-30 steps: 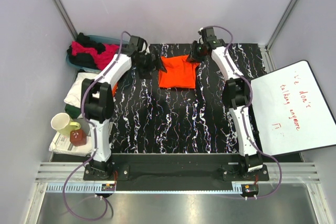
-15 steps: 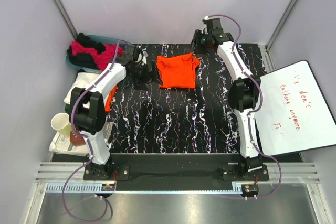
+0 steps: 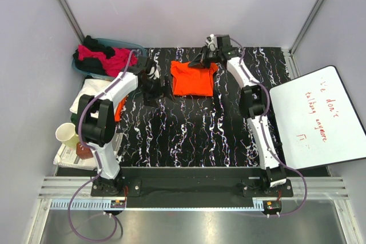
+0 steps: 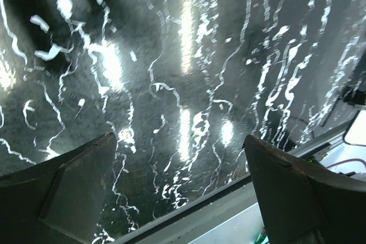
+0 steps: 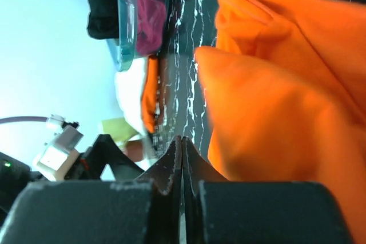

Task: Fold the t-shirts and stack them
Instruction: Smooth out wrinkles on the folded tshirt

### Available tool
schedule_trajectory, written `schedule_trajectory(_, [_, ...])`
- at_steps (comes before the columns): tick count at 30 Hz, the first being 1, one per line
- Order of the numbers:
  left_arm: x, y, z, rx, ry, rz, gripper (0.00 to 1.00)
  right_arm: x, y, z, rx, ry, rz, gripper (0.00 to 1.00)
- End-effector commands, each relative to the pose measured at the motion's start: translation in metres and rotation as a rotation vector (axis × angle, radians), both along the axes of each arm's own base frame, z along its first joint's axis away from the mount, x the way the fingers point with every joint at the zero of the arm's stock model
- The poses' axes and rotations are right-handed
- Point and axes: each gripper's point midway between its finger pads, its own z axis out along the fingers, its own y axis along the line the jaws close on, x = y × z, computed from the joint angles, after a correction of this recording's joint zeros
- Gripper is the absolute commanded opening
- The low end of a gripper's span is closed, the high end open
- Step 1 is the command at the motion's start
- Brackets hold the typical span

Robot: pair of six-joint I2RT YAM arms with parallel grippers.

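Observation:
A folded bright orange t-shirt point(image 3: 193, 78) lies on the black marbled table point(image 3: 194, 130) toward the back. My right gripper point(image 3: 201, 60) is raised above the shirt's back edge; in the right wrist view its jaws point(image 5: 181, 141) are pressed together with nothing between them, and the orange shirt point(image 5: 274, 84) bulges just beside them. My left gripper point(image 3: 153, 87) hovers left of the shirt, open, with only bare table between its fingers point(image 4: 74, 181). Magenta and black t-shirts point(image 3: 103, 55) lie heaped in the basket, and a white t-shirt point(image 3: 86, 98) lies left of the table.
A teal plastic basket point(image 3: 128, 44) stands at the back left corner. A pale cup point(image 3: 67, 134) and a small red object point(image 3: 84, 151) sit at the left. A white board with red handwriting point(image 3: 320, 115) lies on the right. The table's edge point(image 4: 229, 198) shows under the left gripper.
My right gripper drew back to the rear of the table, then came to the shirt's back edge and shut. The left gripper moved nearer, still open.

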Motion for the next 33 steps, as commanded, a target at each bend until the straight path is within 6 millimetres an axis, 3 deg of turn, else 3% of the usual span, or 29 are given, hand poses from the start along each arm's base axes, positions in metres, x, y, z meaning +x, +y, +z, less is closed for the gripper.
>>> schedule_trajectory(1, [-0.005, 0.007, 0.005, 0.029, -0.027, -0.008, 0.99, 0.004, 0.013, 0.016, 0.178, 0.026, 0.057, 0.0])
schedule_trajectory(12, [-0.011, 0.011, 0.007, 0.048, -0.02, -0.008, 0.99, 0.052, -0.036, -0.051, 0.115, 0.145, -0.215, 0.0])
schedule_trajectory(22, [-0.006, 0.008, 0.015, 0.039, -0.035, -0.019, 0.99, 0.046, -0.051, -0.091, 0.057, 0.25, -0.285, 0.0])
schedule_trajectory(26, [0.016, 0.003, 0.034, 0.034, -0.109, -0.021, 0.99, 0.038, -0.054, -0.099, 0.021, 0.29, -0.288, 0.0])
schedule_trajectory(27, [0.03, 0.0, 0.045, 0.027, -0.148, -0.021, 0.99, 0.035, -0.054, -0.101, 0.009, 0.292, -0.282, 0.0])
schedule_trajectory(30, [0.063, -0.009, 0.063, 0.012, -0.21, -0.018, 0.99, 0.031, -0.057, -0.09, -0.006, 0.264, -0.269, 0.0])
schedule_trajectory(33, [0.097, -0.021, 0.075, -0.019, -0.249, 0.0, 0.99, 0.032, -0.055, -0.063, -0.004, 0.197, -0.245, 0.0])
